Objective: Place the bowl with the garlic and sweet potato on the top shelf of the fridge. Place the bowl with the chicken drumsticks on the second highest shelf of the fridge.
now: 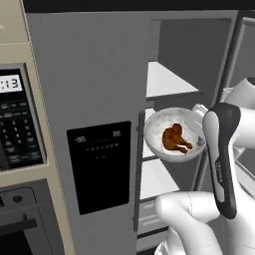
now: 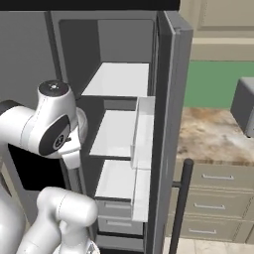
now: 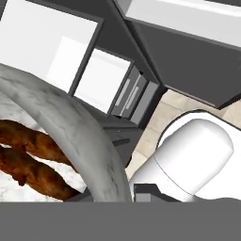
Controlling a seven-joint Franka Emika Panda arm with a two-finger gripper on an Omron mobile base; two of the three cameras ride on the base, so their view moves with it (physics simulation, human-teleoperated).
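Before the open fridge (image 1: pixel 94 74), the bowl with chicken drumsticks (image 1: pixel 174 135) hangs level with the second highest shelf (image 2: pixel 119 130), the hand clenched on its rim. Likely next: carry it inward and lower it there. Beside the bowl, the arm stands bent upright.
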